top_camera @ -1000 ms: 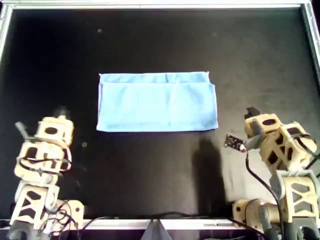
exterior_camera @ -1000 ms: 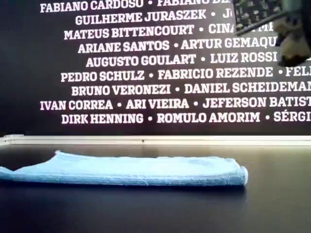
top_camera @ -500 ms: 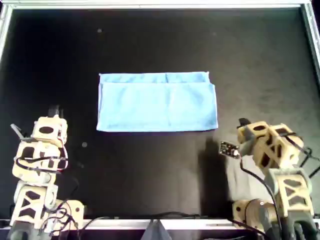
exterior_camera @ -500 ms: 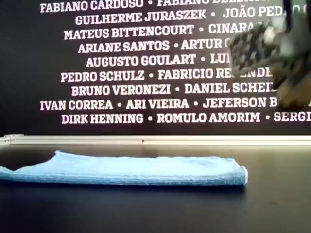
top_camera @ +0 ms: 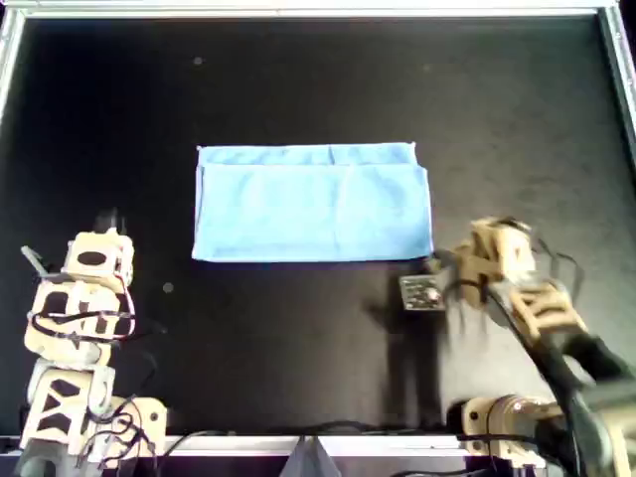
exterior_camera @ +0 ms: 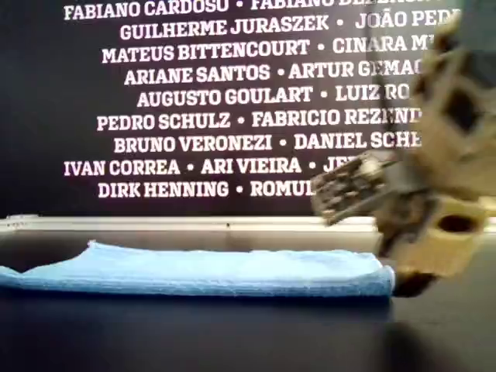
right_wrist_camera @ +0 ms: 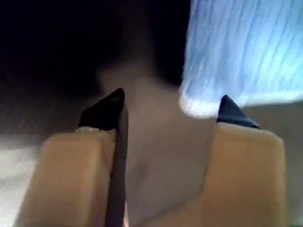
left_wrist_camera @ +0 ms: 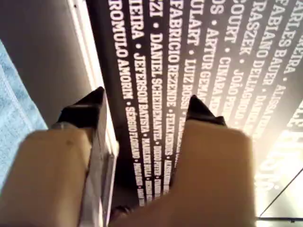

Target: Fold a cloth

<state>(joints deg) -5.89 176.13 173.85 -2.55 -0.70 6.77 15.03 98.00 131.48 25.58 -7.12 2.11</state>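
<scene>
Cloth: the cloth [top_camera: 313, 204] lies flat on the black table [top_camera: 298, 79], near the middle in the overhead view. It is folded to a long rectangle, with a thin strip of the lower layer showing along its far edge. In the exterior view the cloth [exterior_camera: 209, 271] is a low, flat pile with the fold at the exterior view's right.

My first gripper: my first gripper [left_wrist_camera: 147, 111] has its jaws apart and nothing between them. It points up toward the wall with white names [left_wrist_camera: 189, 61]; a piece of the cloth [left_wrist_camera: 12, 118] shows beside it. In the overhead view it [top_camera: 107, 221] stands well apart from the cloth, near the cloth's lower left corner.

My second gripper: my second gripper [right_wrist_camera: 170, 106] has its jaws apart and holds nothing. One fingertip [right_wrist_camera: 229, 113] is just at a corner of the cloth [right_wrist_camera: 241, 52]; whether it touches, I cannot tell. In the overhead view this gripper [top_camera: 437, 266] is just beside the cloth's lower right corner.
</scene>
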